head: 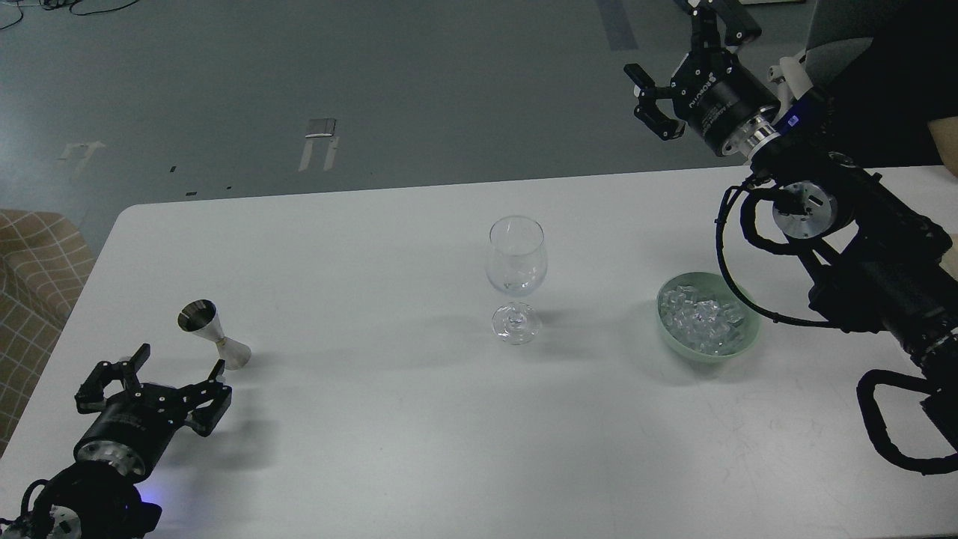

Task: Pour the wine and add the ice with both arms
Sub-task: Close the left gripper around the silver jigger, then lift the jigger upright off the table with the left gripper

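An empty clear wine glass stands upright at the middle of the white table. A pale green bowl to its right holds a heap of small clear ice cubes. A steel jigger stands at the left. My left gripper is open and empty, low over the table just below and left of the jigger, apart from it. My right gripper is open and empty, raised high beyond the table's far edge, well above the bowl.
A tan checked seat sits off the table's left edge. The right arm's body and looped cables cover the table's right side. Grey floor lies beyond the far edge.
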